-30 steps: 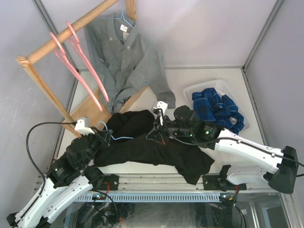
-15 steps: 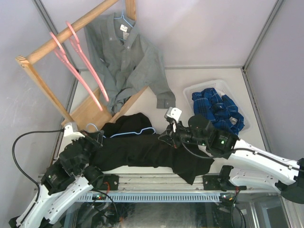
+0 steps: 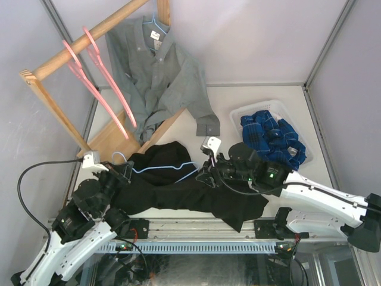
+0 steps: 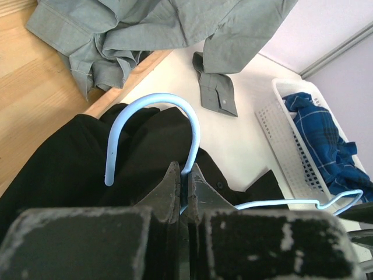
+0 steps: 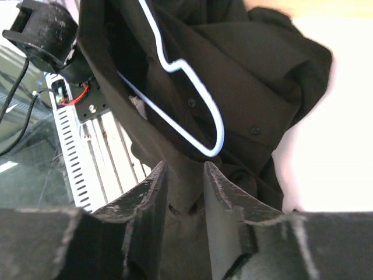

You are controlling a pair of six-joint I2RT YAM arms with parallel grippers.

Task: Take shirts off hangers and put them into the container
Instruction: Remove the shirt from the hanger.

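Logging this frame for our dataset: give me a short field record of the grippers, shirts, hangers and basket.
left gripper: shut on light-blue wire hanger, at its hook
right gripper: jaws slightly apart, black cloth shirt between them; grip unclear
grey cloth shirt: hung on wooden rack
white perforated plastic basket: holds blue plaid shirt
pink plastic hangers: two, bare, on rack
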